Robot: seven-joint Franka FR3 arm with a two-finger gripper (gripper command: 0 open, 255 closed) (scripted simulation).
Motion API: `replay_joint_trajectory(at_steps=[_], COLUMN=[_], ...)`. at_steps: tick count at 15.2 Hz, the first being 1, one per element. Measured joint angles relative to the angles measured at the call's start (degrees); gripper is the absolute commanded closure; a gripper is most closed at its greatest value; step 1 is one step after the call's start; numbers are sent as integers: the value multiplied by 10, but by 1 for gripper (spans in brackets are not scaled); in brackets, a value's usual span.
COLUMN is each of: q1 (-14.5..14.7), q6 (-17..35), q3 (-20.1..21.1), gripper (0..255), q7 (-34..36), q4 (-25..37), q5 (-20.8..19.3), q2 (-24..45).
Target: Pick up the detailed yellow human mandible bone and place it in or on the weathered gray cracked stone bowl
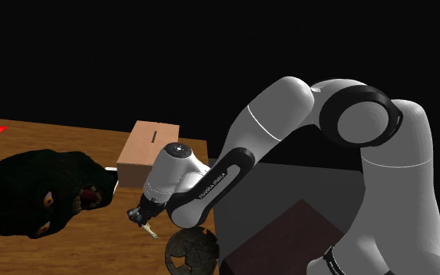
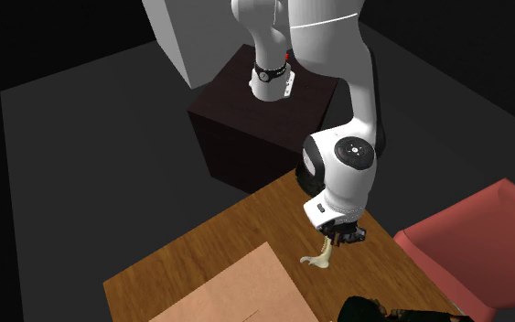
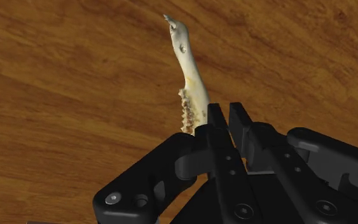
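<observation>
The mandible is held in the tool over the bench, near its edge beside the stand. The stone bowl is set at that edge, with the cardboard box placed farther back along it.

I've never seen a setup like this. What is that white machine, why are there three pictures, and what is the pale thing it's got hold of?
The white jointed machine is a robot arm standing on a dark box. At its end is a black two-fingered tool for grasping. One picture is taken from beside the arm's stand. Another is taken from higher up, facing the arm. The third comes from a camera on the hand itself, looking along the fingers. The work surface is a brown wooden table. On it are a tan cardboard box, a large dark lumpy object and, near the arm, a grey cracked stone bowl. The tool is shut on a pale yellow jawbone with teeth. It grips one end while the rest sticks out over the wood.
</observation>
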Motion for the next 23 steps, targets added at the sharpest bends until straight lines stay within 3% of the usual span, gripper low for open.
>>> replay_joint_trajectory(at_steps=[5,6,7,8,9,11,23], q1=[0,0,0,42,97,137,148], q6=[0,0,0,-32,-108,-184,-187], q3=[0,0,0,-41,-90,-124,-140], gripper=[255,0,0,0,0,0,0], q7=[0,0,0,21,49,78,91], q4=[0,0,0,31,83,128,161], q5=[0,0,0,-18,-43,-71,-85], q2=[0,0,0,5,19,36,84])
